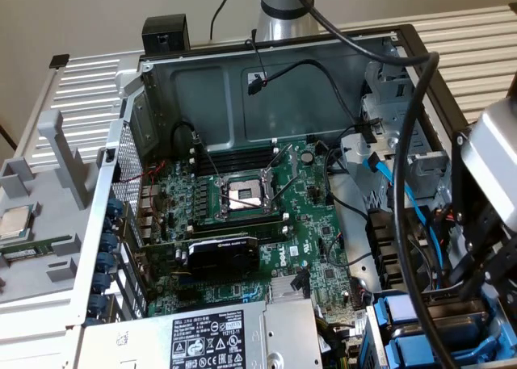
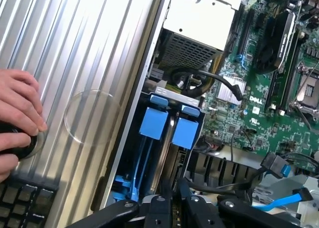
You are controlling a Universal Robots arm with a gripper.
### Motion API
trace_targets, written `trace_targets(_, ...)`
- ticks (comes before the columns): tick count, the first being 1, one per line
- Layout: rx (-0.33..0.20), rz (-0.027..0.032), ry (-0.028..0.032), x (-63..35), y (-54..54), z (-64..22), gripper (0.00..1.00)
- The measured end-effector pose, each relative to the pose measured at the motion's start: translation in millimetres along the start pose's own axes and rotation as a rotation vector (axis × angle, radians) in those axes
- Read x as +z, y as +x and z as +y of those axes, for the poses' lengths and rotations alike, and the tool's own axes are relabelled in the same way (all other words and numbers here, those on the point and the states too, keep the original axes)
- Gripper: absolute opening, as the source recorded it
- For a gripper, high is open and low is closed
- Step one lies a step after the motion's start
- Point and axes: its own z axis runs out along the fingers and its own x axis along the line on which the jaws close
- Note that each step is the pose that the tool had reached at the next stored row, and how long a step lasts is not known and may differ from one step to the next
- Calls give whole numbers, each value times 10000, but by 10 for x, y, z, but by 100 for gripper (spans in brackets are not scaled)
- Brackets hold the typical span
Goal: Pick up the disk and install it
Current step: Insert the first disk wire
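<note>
- The gripper (image 2: pixel 173 203) hangs over the drive bay (image 2: pixel 125 153) at the corner of the open computer case. Its fingers are narrow, and as far as the wrist view shows they are closed on the near edge of the disk (image 2: pixel 185 132).
- The disk stands on edge in the bay, blue frame up, just beside the other drive (image 2: pixel 152 122) — the two blue tabs nearly touch.
- Likely trouble: with so little room between the two, a slight tilt could catch the disk's frame on its neighbour or on the bay wall and jam it part-way.
- A thin pinch on one edge gives little hold. If the disk binds, it may twist or slip between the fingers rather than seat.
- Cables crowd the bay. A black bundle (image 2: pixel 192 83) loops just past the blue tabs, and a flat blue cable (image 2: pixel 284 200) with a black plug (image 2: pixel 274 164) lies near the fingers — either could be snagged or trapped.
- In the exterior view a thick black cable (image 1: pixel 414 183) hangs from the arm across the case and could drag on the case frame.
- Farther out are the power supply (image 2: pixel 199 13) and the green main board (image 2: pixel 249 88), neither in the way.
- On the ribbed metal top (image 2: pixel 75 48) outside the case, a person's hand (image 2: pixel 17 113) rests by a keyboard (image 2: pixel 20 208), well apart from the gripper.
</note>
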Motion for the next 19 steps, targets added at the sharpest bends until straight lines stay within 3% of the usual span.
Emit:
trace_targets(5,54,601,-175,-1,-88,-2,17)
trace_targets(15,151,1670,-486,18,-289,-36,17)
trace_targets(17,163,1807,-528,22,-318,-45,17)
trace_targets(19,175,1859,-547,24,-329,-49,17)
